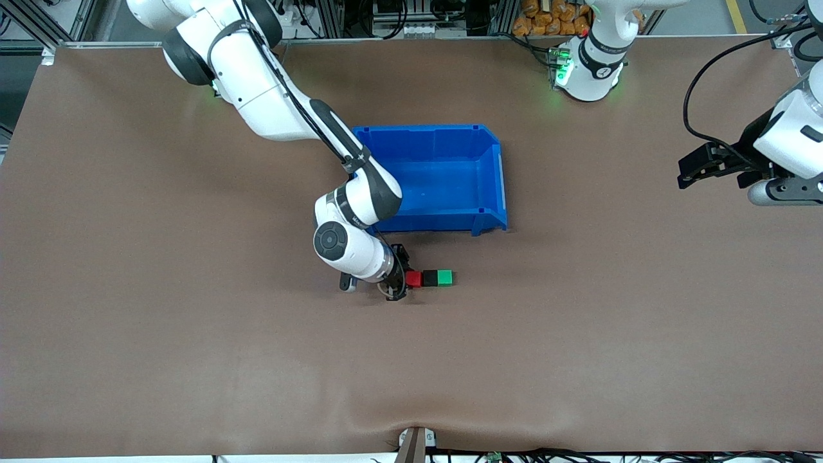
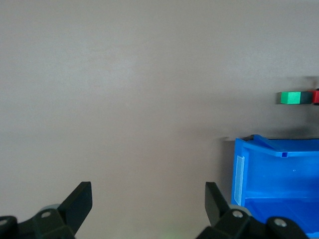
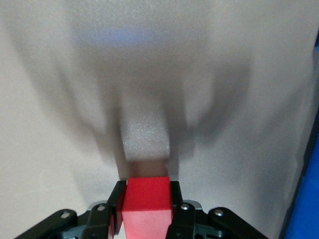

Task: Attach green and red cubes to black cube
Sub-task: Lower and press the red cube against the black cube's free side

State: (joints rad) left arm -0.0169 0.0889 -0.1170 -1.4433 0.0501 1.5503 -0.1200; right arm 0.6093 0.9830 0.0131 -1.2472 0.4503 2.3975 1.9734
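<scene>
The red cube (image 1: 413, 278), black cube (image 1: 429, 278) and green cube (image 1: 444, 278) lie in one touching row on the table, black in the middle. The row is nearer to the front camera than the blue bin (image 1: 437, 177). My right gripper (image 1: 401, 280) is shut on the red cube (image 3: 145, 204) at the row's end toward the right arm. Both fingers (image 3: 175, 199) press its sides. My left gripper (image 1: 684, 172) waits open, over the left arm's end of the table. In its wrist view the left gripper (image 2: 148, 204) holds nothing, and the green cube (image 2: 290, 97) and black cube (image 2: 305, 97) show far off.
The blue bin (image 2: 279, 174) stands open-topped in the middle of the table, its inside bare where it shows. The right arm's forearm reaches over the bin's corner. Brown table surface lies all around the cube row.
</scene>
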